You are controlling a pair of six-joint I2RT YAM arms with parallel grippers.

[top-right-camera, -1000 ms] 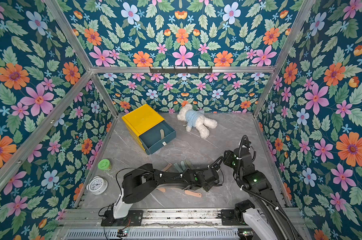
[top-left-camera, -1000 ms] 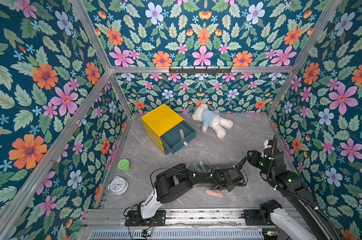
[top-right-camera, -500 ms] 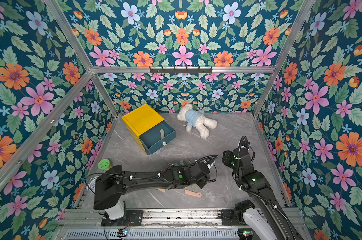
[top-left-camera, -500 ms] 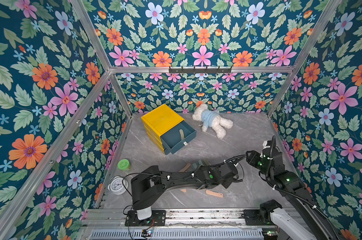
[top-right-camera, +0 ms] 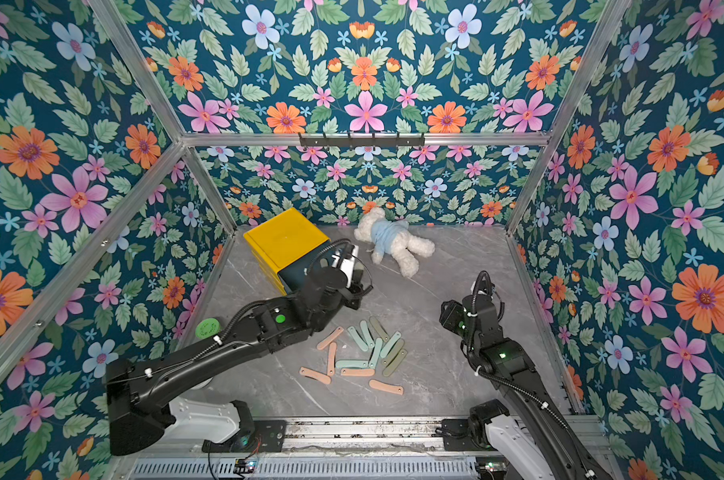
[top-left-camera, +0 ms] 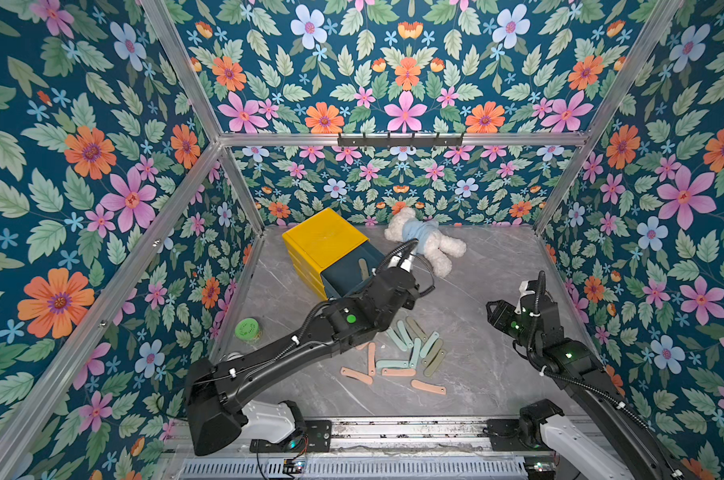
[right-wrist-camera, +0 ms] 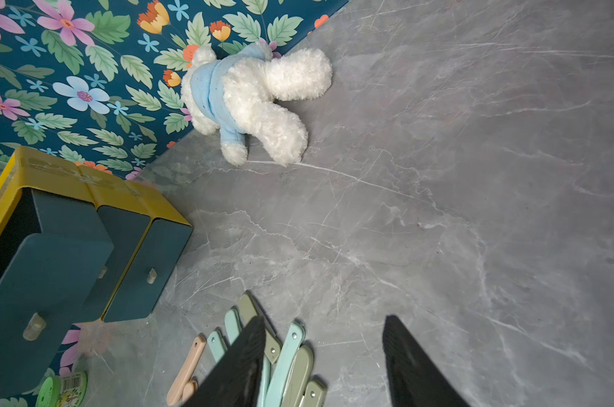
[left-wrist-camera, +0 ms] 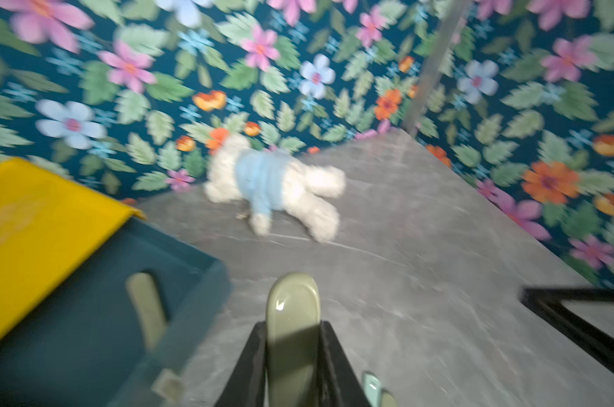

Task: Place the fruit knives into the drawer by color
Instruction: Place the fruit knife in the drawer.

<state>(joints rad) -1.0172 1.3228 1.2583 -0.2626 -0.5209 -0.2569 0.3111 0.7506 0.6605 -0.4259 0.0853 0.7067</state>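
Left hand [left-wrist-camera: 293, 331], clenched on a slim olive-green folded fruit knife [left-wrist-camera: 293, 303] pointing ahead, hovers just beside the open dark-teal drawer [left-wrist-camera: 200, 303].

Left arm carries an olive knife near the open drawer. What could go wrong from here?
1. The left gripper pinches the olive knife with much of it sticking out past the fingers; it could pivot or slip.
2. In the left wrist view the knife hangs beside the open drawer, not above it; an early release would likely miss.
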